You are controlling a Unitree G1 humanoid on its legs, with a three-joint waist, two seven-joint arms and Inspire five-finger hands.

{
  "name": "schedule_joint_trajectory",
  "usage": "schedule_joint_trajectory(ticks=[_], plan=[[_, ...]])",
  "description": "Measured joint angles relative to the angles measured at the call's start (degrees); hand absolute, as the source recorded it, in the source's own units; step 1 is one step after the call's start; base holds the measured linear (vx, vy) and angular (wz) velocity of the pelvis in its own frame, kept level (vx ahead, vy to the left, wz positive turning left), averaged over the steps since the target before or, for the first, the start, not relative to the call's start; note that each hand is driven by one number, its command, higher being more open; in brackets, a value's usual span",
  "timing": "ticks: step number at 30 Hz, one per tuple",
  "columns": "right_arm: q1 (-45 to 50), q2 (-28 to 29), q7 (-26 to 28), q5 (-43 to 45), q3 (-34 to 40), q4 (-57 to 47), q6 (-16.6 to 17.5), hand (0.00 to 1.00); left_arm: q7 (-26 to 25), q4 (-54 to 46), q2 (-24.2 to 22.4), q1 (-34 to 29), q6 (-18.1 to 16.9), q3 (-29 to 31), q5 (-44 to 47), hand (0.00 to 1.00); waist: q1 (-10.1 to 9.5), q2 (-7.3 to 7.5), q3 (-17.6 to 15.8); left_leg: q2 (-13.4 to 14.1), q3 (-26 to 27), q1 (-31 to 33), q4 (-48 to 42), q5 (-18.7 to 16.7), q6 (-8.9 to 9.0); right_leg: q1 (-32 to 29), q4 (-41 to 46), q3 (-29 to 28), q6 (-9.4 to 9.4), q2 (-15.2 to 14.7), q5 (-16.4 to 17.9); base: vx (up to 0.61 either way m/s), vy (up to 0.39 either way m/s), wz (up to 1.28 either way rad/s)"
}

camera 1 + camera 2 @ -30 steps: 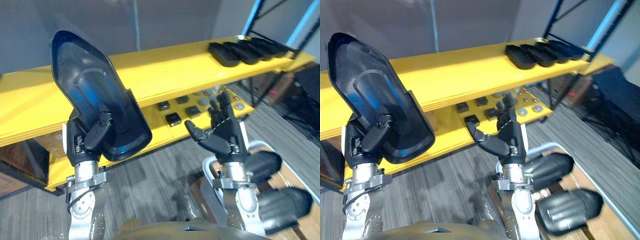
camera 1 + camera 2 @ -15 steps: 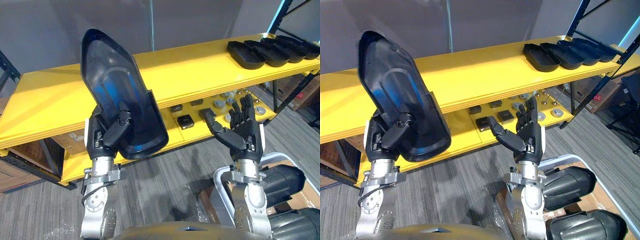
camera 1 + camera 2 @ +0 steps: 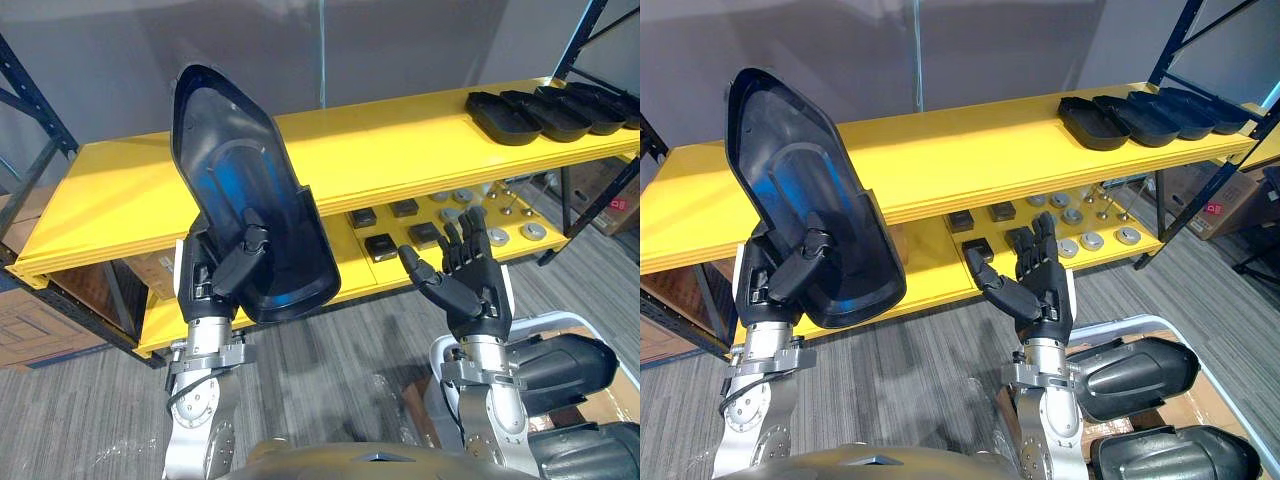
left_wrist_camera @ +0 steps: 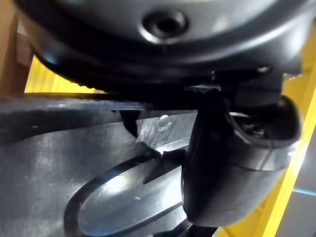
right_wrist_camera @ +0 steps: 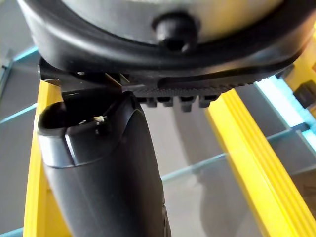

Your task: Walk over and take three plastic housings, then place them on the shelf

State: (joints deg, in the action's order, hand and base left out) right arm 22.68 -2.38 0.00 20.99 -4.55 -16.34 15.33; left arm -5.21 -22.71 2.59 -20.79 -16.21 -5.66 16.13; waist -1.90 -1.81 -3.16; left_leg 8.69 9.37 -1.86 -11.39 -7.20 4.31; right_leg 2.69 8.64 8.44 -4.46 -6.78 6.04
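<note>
My left hand is shut on a large black plastic housing, held upright in front of the yellow shelf, its hollow side facing me. Its thumb presses on the housing's inner face. My right hand is open and holds nothing, raised before the shelf's lower level. Several black housings lie in a row at the right end of the top shelf board. More housings lie in a bin at the lower right, beside my right arm.
The lower shelf level carries several small black blocks and round metal parts. Dark blue rack posts stand at both ends. Cardboard boxes sit under the left end. Grey carpet lies in front.
The whole scene has shifted right as the camera turned, bringing the shelf's left end and post into sight. My left hand still holds the housing upright; my right hand stays open.
</note>
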Motion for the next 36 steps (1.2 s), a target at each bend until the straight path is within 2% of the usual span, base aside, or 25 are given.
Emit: schedule_joint_trajectory(ticks=[6,10,12,13,14,15,16,17,18,19,20,22,23,24,25,26,28,29,30,32,34,35,36], plan=[[1.4,0.6,-1.0,0.5,-4.1,0.0,0.0,1.00,2.6,-1.0,-0.6,0.4,0.0,-1.1,1.6,0.00,0.66,1.91,1.2,-0.5,4.7,-2.1,2.6,-0.1,0.83,-1.8,0.3,-4.2,-0.98,-0.3,-0.7,0.00,0.049,-0.35],[1.7,0.6,-1.0,-0.5,-5.1,0.0,0.1,1.00,1.5,-1.0,-1.1,1.1,0.1,-2.7,2.1,0.00,0.62,1.56,1.0,0.2,5.8,-2.5,0.4,-1.4,0.86,-1.8,1.0,-4.8,-1.03,0.0,-0.6,0.06,0.009,-0.17],[1.8,0.7,-0.4,0.3,-5.2,-0.1,0.1,1.00,-0.2,-1.0,-1.5,0.5,0.1,-2.4,2.2,0.00,0.38,1.37,0.3,1.4,4.8,0.1,-8.2,-3.1,-0.45,-1.6,2.8,-5.6,-0.22,0.2,1.6,0.04,-0.049,-0.16],[2.1,0.3,0.8,1.6,-4.9,-0.9,0.1,1.00,-1.5,-1.0,-1.7,-0.1,0.0,-1.5,2.3,0.00,0.37,0.31,-1.3,4.1,1.1,6.7,-24.2,-3.0,-1.70,-1.2,5.4,-5.8,0.52,1.0,3.2,0.02,-0.064,-0.17],[2.9,-0.2,1.6,2.1,-4.5,-2.3,0.2,1.00,-2.1,-1.0,-1.8,-0.3,0.0,-1.0,2.5,0.00,-0.04,-1.64,-2.7,5.6,-1.8,10.7,-33.8,-1.2,-3.59,-0.5,7.0,-6.0,1.09,2.5,4.2,0.02,-0.053,-0.21],[3.6,-0.3,2.4,2.4,-4.2,-3.1,0.3,1.00,-2.2,-1.0,-2.0,-0.6,0.0,-0.6,2.6,0.00,-0.22,-2.83,-3.3,6.6,-3.3,13.2,-39.1,1.0,-4.16,-0.2,7.9,-6.2,1.21,3.2,5.1,0.02,0.040,-0.26],[5.0,-0.7,3.9,2.6,-4.1,-3.6,0.4,1.00,-2.4,-1.0,-2.2,-1.9,0.0,0.4,3.1,0.00,-0.20,-2.94,-3.7,7.5,-4.9,16.4,-44.4,7.0,-3.75,0.5,8.5,-6.9,1.76,3.7,5.9,0.04,0.041,-0.19],[5.6,-0.4,4.4,2.6,-4.2,-3.7,0.4,1.00,-2.4,-1.0,-2.0,-2.5,0.0,1.0,3.6,0.00,-0.25,-2.53,-3.4,7.4,-4.8,17.1,-45.1,9.7,-3.31,0.8,8.1,-7.2,2.02,3.5,6.0,0.10,0.018,-0.10],[6.6,-0.1,4.7,2.6,-4.4,-4.7,0.6,1.00,-2.4,-1.0,-1.7,-2.7,-0.1,1.7,4.0,0.00,-0.29,-1.85,-3.3,7.4,-4.3,17.5,-44.6,8.1,-2.93,1.6,7.3,-7.0,2.19,2.8,5.9,0.17,-0.045,0.18],[6.4,-0.2,4.5,2.9,-3.8,-5.6,1.9,1.00,-1.6,-1.0,-1.9,-2.8,-0.2,1.3,4.0,0.00,0.11,-2.09,-3.3,7.1,-3.1,17.1,-37.3,1.4,-2.34,1.8,7.0,-6.7,2.51,2.8,5.9,0.17,-0.039,0.29],[6.1,-0.2,4.4,3.2,-3.7,-5.9,2.2,1.00,-1.1,-1.0,-2.1,-3.0,-0.3,1.1,4.0,0.00,0.26,-2.07,-3.3,6.7,-2.4,16.7,-32.4,-0.3,-2.05,1.8,6.9,-6.4,2.65,2.5,6.0,0.13,-0.008,0.26],[5.1,-0.2,4.5,4.2,-4.2,-6.1,3.0,1.00,0.5,-1.0,-2.2,-4.9,-0.3,0.9,4.0,0.00,0.15,-1.73,-3.4,3.8,-1.2,14.0,-14.0,-0.7,-1.29,2.5,6.8,-6.4,1.80,0.9,7.2,0.12,0.098,0.01],[5.1,-0.3,4.5,4.2,-4.2,-6.1,3.2,1.00,0.8,-1.0,-2.2,-5.5,-0.3,0.8,4.0,0.00,0.15,-1.81,-3.4,3.3,-1.2,13.5,-10.5,-0.2,-0.81,3.1,6.9,-6.5,1.62,0.5,7.8,0.22,0.206,-0.08],[5.2,-1.0,4.5,4.2,-4.4,-5.9,3.5,1.00,1.2,-1.0,-2.1,-6.6,-0.3,0.8,4.0,0.00,-0.01,-2.01,-3.3,2.8,-1.4,12.9,-7.2,1.8,-0.64,4.2,7.3,-6.9,0.40,-0.2,9.2,0.26,0.269,-0.31],[5.2,-2.3,4.5,4.9,-5.2,-5.3,4.2,1.00,1.1,-0.9,-1.9,-7.3,-0.3,0.8,4.0,0.00,-1.11,-1.77,-3.0,2.3,-0.6,11.3,-7.9,5.2,0.67,5.4,7.6,-8.4,-0.71,-1.0,10.5,0.25,0.267,-0.41],[5.1,-2.6,4.5,5.0,-5.7,-4.7,4.6,1.00,0.7,-0.9,-1.5,-7.3,-0.3,0.9,4.0,0.00,-1.38,-1.11,-2.4,1.7,0.1,11.4,-9.1,4.4,0.80,5.6,7.6,-9.1,-1.05,-1.7,11.0,0.21,0.218,-0.39],[3.1,-3.2,3.7,4.6,-8.0,-3.2,5.3,1.00,0.0,-1.0,-0.7,-6.7,-0.9,1.1,3.9,0.00,-1.22,0.21,-0.6,0.6,1.0,14.1,-15.0,-0.4,-0.88,5.9,5.8,-9.7,-1.20,-3.6,11.2,0.33,0.270,-0.15],[1.4,-3.3,2.8,4.1,-9.0,-2.1,5.5,1.00,-0.3,-1.0,0.0,-6.3,-0.9,1.1,3.7,0.00,-1.20,1.05,-0.2,0.3,1.5,15.3,-18.1,-2.4,-1.13,6.5,5.0,-10.3,-2.72,-4.3,10.3,0.36,0.292,-0.09],[0.6,-3.3,2.5,4.0,-9.5,-1.3,5.5,1.00,-0.5,-1.0,0.3,-6.1,-0.8,1.1,3.6,0.00,-1.08,1.46,-0.1,-0.1,1.6,15.5,-19.0,-3.3,-1.63,6.5,4.8,-10.6,-3.22,-4.7,9.7,0.22,0.194,0.02],[-1.4,-2.4,1.4,4.0,-9.0,2.2,5.5,1.00,0.2,-1.0,1.5,-5.0,0.0,0.9,3.5,0.00,-0.77,2.61,0.8,-2.6,1.4,14.6,-18.4,-5.0,-2.60,6.6,6.2,-10.7,-2.09,-6.1,7.4,0.26,0.251,0.26],[-2.6,-1.6,0.6,3.8,-7.6,4.7,5.5,1.00,0.6,-0.9,2.3,-3.2,0.0,1.4,3.5,0.00,-0.92,3.02,1.0,-4.3,1.3,13.0,-15.9,-5.1,-2.99,4.2,12.1,-10.9,-1.93,-6.9,6.2,0.23,0.198,0.22],[-3.9,-0.9,0.0,3.4,-6.0,7.2,5.4,1.00,1.4,-0.8,2.5,-1.3,0.1,2.8,3.5,0.00,-0.73,3.19,1.1,-5.6,1.5,10.6,-13.2,-4.9,-3.62,-0.2,21.7,-11.2,-3.05,-8.1,4.0,0.17,0.096,0.14],[-4.1,-0.5,-0.3,3.0,-5.3,7.8,5.4,1.00,1.6,-0.8,2.5,-0.6,0.0,3.5,3.3,0.00,-0.61,3.22,1.0,-6.3,1.5,9.6,-12.4,-4.9,-3.86,-1.9,25.6,-11.4,-4.02,-8.6,2.4,0.26,0.144,0.11]])
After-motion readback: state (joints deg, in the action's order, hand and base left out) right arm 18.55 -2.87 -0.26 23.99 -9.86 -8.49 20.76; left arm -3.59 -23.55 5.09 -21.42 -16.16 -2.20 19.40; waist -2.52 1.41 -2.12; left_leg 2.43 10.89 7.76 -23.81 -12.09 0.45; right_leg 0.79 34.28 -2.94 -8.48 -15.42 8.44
